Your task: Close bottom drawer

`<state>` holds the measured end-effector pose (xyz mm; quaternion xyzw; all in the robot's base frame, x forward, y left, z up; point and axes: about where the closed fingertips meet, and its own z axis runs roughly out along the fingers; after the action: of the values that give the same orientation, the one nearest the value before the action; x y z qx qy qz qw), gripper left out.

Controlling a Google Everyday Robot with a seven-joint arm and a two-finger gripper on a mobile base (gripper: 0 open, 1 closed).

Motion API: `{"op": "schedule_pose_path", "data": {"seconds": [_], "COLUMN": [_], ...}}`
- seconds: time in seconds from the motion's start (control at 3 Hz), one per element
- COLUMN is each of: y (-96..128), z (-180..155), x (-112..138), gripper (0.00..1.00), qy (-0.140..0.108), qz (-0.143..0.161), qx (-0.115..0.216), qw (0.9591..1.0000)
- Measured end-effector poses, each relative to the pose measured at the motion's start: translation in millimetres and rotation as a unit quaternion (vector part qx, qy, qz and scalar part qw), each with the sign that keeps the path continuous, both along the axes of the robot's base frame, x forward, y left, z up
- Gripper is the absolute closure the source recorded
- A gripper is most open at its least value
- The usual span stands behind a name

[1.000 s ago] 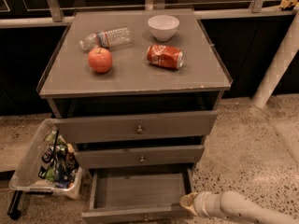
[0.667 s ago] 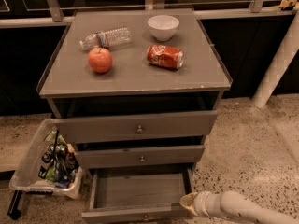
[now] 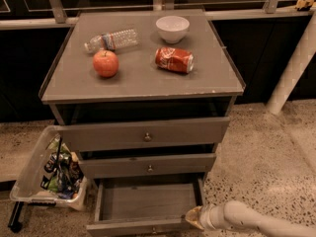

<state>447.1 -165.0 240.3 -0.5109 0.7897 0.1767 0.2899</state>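
Observation:
The bottom drawer [image 3: 148, 201] of the grey-brown cabinet stands pulled far out, its shallow tray empty and its slim front panel [image 3: 138, 227] at the bottom edge of the camera view. My gripper [image 3: 194, 218] reaches in from the lower right on a white arm and sits against the right end of that front panel. The two drawers above, the medium-fronted one [image 3: 148, 166] and the tall-fronted one [image 3: 144, 135], stick out only slightly.
On the cabinet top lie a plastic water bottle [image 3: 111, 39], a red apple [image 3: 105, 63], a white bowl [image 3: 172, 28] and a tipped red soda can [image 3: 174, 59]. A clear bin of snacks [image 3: 49, 174] stands on the floor at the left. A white post [image 3: 294, 63] rises at the right.

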Motion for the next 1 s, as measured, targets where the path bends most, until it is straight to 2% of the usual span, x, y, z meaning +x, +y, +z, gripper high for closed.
{"op": "schedule_pose_path", "data": {"seconds": [0.33,0.67,1.0], "y": [4,5,11], "z": [-28,-41,-16], "x": [2,-1,-12], "gripper": [1.0,1.0,1.0], "qy": [0.005,0.007,-0.01], "qz": [0.024,0.046,0.06], "qx": [-0.002,-0.015,-0.024], "qw": [0.9997,0.9988,0.9979]}}
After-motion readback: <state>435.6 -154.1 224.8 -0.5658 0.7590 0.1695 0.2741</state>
